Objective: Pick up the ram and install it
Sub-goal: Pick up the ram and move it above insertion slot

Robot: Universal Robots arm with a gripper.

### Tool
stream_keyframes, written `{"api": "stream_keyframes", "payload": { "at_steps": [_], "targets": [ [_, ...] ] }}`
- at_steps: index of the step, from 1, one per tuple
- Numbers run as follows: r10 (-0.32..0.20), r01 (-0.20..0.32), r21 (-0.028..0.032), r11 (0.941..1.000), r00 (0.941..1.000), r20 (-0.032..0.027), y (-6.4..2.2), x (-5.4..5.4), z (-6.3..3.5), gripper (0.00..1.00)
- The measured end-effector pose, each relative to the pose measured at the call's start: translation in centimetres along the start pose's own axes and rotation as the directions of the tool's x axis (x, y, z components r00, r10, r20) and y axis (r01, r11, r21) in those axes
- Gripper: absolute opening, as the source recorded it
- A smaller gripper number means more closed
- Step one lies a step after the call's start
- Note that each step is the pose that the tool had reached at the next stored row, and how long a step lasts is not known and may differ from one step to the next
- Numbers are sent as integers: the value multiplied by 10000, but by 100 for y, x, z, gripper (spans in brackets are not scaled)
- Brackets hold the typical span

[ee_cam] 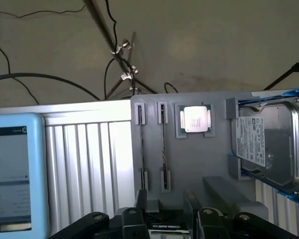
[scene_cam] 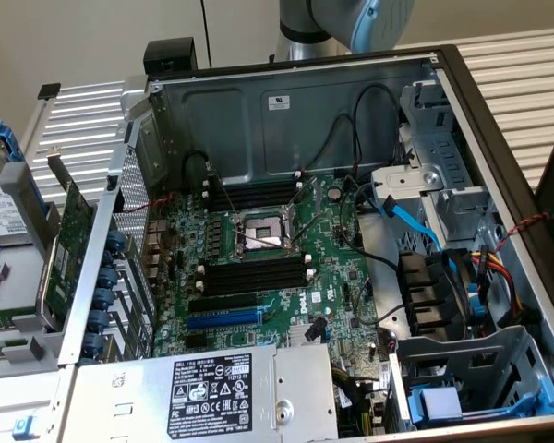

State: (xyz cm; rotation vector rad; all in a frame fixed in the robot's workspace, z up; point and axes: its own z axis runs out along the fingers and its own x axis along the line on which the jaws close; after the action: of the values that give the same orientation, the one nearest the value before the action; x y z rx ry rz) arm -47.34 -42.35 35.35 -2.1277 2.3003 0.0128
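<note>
Open computer case (scene_cam: 286,120) on a slatted desk (scene_cam: 517,83), its black memory slots (scene_cam: 256,274) unfilled. The robot arm (scene_cam: 351,23) is cut off at the exterior view's top. In the wrist view the tool (ee_cam: 167,204) shows two dark fingers (ee_cam: 142,201) standing apart, partly cropped, with nothing clearly between them. Ahead, a grey holder (ee_cam: 199,164) carries a processor (ee_cam: 195,119) and a hard drive (ee_cam: 266,142). A thin dark edge in one narrow slot seems to be the ram (ee_cam: 163,149), seen edge-on.
</note>
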Motion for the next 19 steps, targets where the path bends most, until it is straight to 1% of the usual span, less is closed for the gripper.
{"api": "stream_keyframes", "payload": {
  "at_steps": [14,16,19],
  "targets": [
    [-40,40,-6,10000,10000,13,-3,90,255,42],
    [-97,97,-15,10000,10000,12,-3,99,291,42],
    [-366,366,-45,9993,9993,10,-3,104,345,42]
  ]
}}
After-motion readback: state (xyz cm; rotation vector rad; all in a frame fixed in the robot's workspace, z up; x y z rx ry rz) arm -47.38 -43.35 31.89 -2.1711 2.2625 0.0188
